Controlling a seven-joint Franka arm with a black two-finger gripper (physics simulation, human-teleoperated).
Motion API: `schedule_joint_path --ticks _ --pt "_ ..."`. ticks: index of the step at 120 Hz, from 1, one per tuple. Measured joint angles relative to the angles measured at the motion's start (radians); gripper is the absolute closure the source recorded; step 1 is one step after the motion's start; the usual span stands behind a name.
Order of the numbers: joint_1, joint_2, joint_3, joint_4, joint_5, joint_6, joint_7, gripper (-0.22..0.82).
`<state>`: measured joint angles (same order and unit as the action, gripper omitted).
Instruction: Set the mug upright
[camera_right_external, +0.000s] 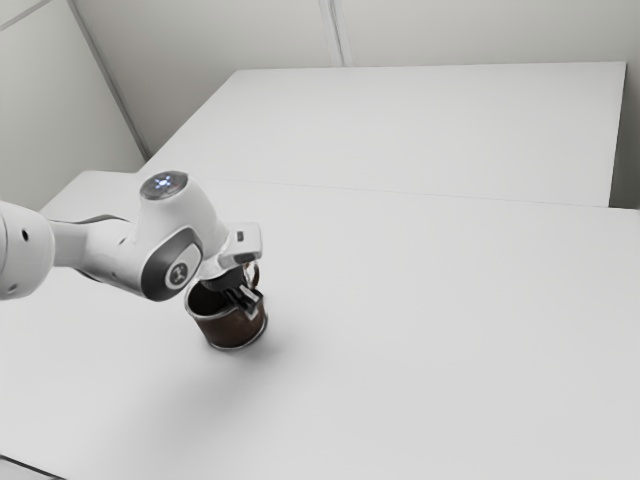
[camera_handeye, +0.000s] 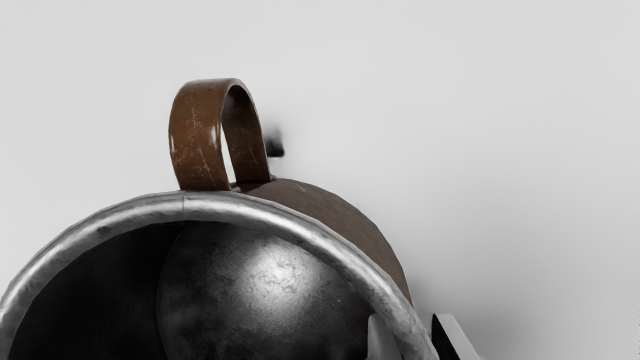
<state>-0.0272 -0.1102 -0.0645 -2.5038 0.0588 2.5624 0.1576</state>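
On a pale desk (camera_right_external: 430, 330), toward the exterior view's left, a brown metal mug (camera_right_external: 235, 328) sits mouth upward, leaning a little, in the grip of my claw (camera_right_external: 246, 303). One finger (camera_handeye: 382, 340) reaches inside the mouth and the other finger (camera_handeye: 452, 340) lies against the outside, the two parted by little more than the wall they pinch just below the silver rim (camera_handeye: 300, 227). The hold on the wall, I judge, gives me leverage to tip the body while leaving the base free to meet the desk. The handle (camera_handeye: 197, 135) juts from the side, apart from both fingers, so it should not foul the grip. Whether the base rests flat I cannot tell; the job looks nearly done, with a slight leveling and a gentle release to come. Letting go too soon could let the mug rock, and a sideways pull on the finger inside could drag it over. My white arm (camera_right_external: 105, 250) comes in from the exterior view's left, above the desk; pale walls (camera_right_external: 450, 35) rise beyond, well apart from the work, and nothing visible blocks a straight lift away.
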Motion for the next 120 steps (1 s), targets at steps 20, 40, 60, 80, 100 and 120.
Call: schedule_joint_path --ticks 20,40,60,80,100,120 --pt "-0.012 -0.010 -0.001 0.002 -0.014 -0.002 -0.009 0.32" --pt "-0.019 -0.034 -0.003 0.066 -0.039 -0.078 -0.021 0.15" --pt "-0.026 -0.028 -0.005 0.238 -0.059 -0.300 -0.062 0.07" --pt "-0.027 0.016 -0.022 0.437 -0.067 -0.519 -0.109 0.03" --pt "-0.025 0.055 -0.028 0.611 -0.070 -0.715 -0.154 0.01" --pt "-0.028 0.088 -0.030 0.742 -0.078 -0.861 -0.190 0.01"
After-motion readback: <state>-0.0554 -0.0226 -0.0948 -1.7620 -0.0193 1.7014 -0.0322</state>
